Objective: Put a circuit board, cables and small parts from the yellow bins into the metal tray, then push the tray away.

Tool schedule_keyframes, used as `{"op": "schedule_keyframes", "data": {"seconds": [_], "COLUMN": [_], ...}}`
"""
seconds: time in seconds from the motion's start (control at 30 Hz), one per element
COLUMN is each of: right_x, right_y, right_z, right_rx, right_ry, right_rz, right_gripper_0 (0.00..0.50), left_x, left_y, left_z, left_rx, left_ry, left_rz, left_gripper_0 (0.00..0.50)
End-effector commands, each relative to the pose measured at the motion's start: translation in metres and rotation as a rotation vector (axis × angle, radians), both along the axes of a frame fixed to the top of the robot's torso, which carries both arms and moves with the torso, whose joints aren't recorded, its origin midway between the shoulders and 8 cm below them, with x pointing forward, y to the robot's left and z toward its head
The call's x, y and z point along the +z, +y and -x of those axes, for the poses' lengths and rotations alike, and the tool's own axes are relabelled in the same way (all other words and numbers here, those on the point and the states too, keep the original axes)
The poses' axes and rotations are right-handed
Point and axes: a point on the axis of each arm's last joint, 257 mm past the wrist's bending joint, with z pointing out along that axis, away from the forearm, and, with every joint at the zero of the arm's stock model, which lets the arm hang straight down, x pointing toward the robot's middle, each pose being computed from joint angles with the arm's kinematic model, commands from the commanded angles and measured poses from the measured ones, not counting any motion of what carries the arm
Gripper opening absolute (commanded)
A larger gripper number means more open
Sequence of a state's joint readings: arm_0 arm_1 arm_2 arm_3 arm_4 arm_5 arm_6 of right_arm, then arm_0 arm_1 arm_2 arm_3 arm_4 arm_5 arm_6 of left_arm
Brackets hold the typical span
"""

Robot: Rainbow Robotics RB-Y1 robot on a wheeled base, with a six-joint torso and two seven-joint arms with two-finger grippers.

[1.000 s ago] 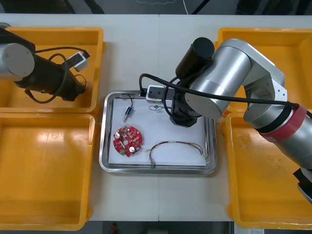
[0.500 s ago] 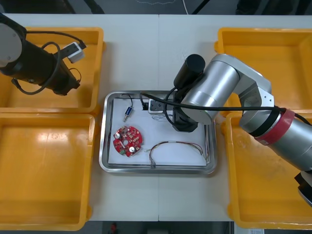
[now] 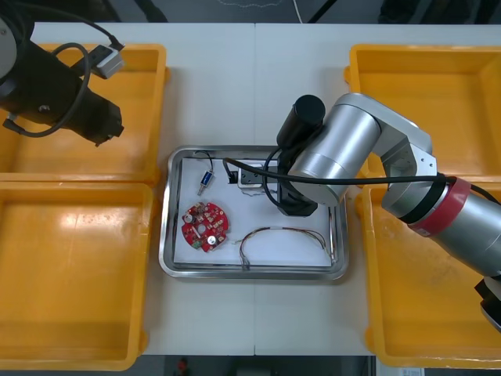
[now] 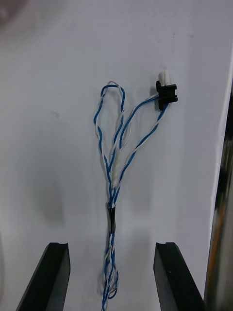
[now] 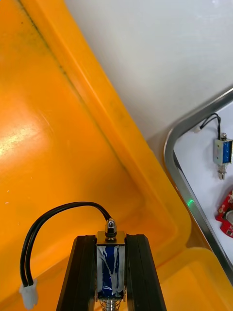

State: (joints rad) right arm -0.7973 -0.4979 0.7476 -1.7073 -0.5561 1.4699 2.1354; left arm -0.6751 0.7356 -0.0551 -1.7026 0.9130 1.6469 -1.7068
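Above the upper-left yellow bin (image 3: 153, 56), my left gripper (image 5: 111, 265) is shut on a small metal part (image 5: 110, 256) with a blue body, a looping black cable and a white plug. Over the metal tray (image 3: 178, 270), my right gripper (image 4: 111, 247) is open. A twisted blue and white cable (image 4: 116, 146) lies loose on the white tray floor between its fingers (image 4: 54, 272). The tray also holds a round red circuit board (image 3: 205, 227), a second small metal part (image 3: 205, 180) and a thin red and yellow cable (image 3: 282, 233).
Two yellow bins flank each side of the tray: upper left, lower left (image 3: 70, 274), upper right (image 3: 438, 70) and lower right (image 3: 423, 305). My right arm (image 3: 344, 149) covers the tray's far right part. White table shows beyond the tray.
My right gripper sank lower into the tray and opened, letting go of the blue and white cable. My left arm drew back toward the far left with its small part.
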Motion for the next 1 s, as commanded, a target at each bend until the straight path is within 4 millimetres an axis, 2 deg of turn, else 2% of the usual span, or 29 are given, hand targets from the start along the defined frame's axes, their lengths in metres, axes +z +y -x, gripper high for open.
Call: {"op": "schedule_keyframes", "data": {"seconds": [0.03,0.3,0.4,0.5,0.6,0.73,0.77,0.83,1.0], "right_x": [0.021,0.055,0.071,0.077,0.092,0.120,0.120,0.137,0.155], "right_y": [-0.004,-0.005,-0.015,-0.023,-0.044,-0.049,-0.049,-0.053,-0.062], "right_z": [-0.012,0.006,0.018,0.027,0.043,0.039,0.039,0.038,0.042], "right_rx": [-0.010,-0.047,-0.081,-0.105,-0.164,-0.209,-0.209,-0.278,-0.429], "right_ry": [-0.048,-0.031,-0.019,-0.008,0.004,-0.053,-0.053,-0.080,-0.112], "right_rz": [-0.009,-0.019,-0.033,-0.036,-0.037,-0.139,-0.139,-0.224,-0.374], "right_gripper_0": [0.500,0.500,0.500,0.500,0.500,0.500,0.500,0.500,0.500], "left_x": [0.019,0.027,0.030,0.031,0.032,0.028,0.028,0.027,0.024], "left_y": [-0.003,-0.019,-0.025,-0.027,-0.029,-0.036,-0.036,-0.045,-0.072], "left_z": [0.007,0.020,0.025,0.027,0.028,0.029,0.029,0.030,0.035], "left_rx": [0.049,0.101,0.121,0.123,0.125,0.123,0.123,0.134,0.166], "left_ry": [-0.021,-0.011,-0.010,-0.012,-0.016,-0.009,-0.009,-0.020,-0.038], "left_rz": [0.026,0.054,0.066,0.065,0.062,0.069,0.069,0.062,0.061], "left_gripper_0": [0.001,0.001,0.001,0.001,0.002,0.000,0.000,0.001,0.001]}}
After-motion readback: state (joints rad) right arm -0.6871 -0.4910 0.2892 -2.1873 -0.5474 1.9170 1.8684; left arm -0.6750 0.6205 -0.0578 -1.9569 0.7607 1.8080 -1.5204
